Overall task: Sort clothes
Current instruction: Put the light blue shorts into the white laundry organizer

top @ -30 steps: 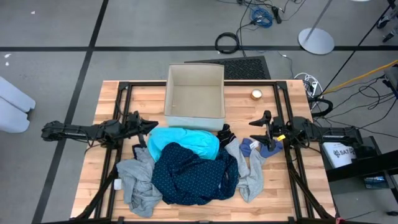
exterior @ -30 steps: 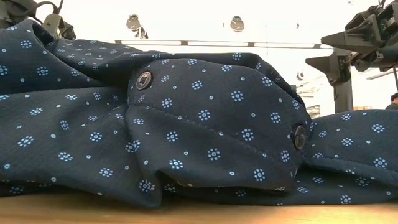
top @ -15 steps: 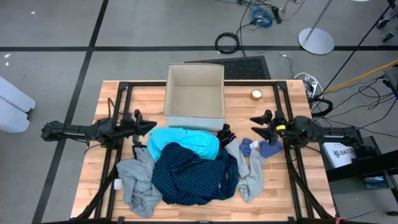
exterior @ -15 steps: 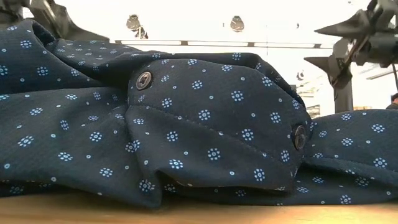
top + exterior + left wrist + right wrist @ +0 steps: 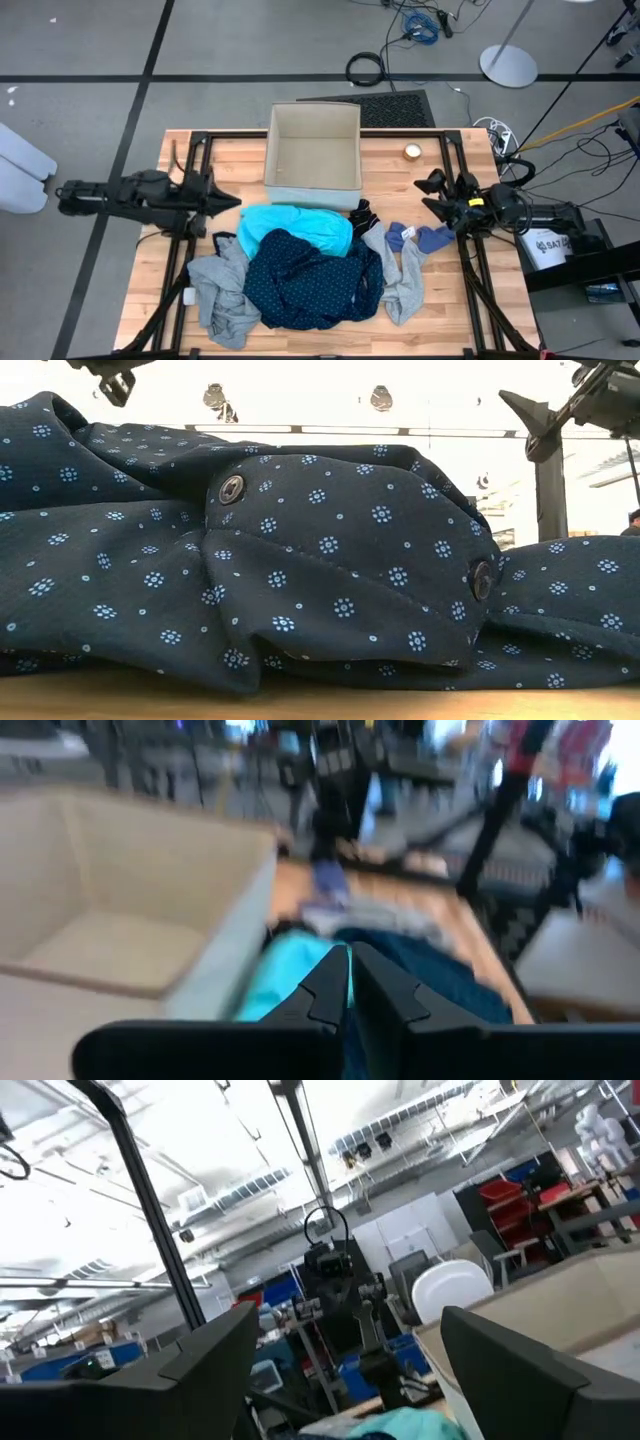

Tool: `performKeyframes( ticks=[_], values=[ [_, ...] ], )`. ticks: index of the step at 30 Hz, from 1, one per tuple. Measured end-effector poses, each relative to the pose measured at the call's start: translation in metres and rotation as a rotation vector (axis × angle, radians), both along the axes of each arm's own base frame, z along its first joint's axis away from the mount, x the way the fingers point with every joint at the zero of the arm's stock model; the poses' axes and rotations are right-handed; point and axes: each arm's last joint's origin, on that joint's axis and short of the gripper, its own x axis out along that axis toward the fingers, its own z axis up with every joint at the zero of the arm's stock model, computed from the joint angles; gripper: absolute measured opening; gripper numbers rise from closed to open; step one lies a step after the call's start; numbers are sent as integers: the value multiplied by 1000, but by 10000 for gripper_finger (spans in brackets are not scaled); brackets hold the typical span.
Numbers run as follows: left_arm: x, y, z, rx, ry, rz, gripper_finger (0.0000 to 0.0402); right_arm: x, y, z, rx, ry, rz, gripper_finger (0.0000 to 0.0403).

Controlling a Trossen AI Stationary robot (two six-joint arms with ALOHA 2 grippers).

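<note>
The clothes lie in a heap on the front half of the desk [image 5: 300, 335]: the navy dotted garment [image 5: 312, 278] is in the middle, on top of the turquoise garment [image 5: 296, 224], with a grey garment [image 5: 222, 290] at its left and another grey piece [image 5: 404, 275] at its right. Small blue pieces [image 5: 424, 237] and black socks [image 5: 361, 214] are near the beige box [image 5: 313, 150]. The left gripper [image 5: 232, 201] is beside the turquoise garment, its fingers almost together and holding nothing. The right gripper [image 5: 430, 193] is above the blue pieces, fingers wide apart and empty.
</note>
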Motion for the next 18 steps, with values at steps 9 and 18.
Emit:
performKeyframes(
  ticks=[9,18],
  values=[
    [53,-36,9,-18,347,-261,7,11,0,21,-44,-34,-22,304],
    [57,-63,-6,-92,687,-254,7,58,2,65,-186,162,72,304]
  ],
)
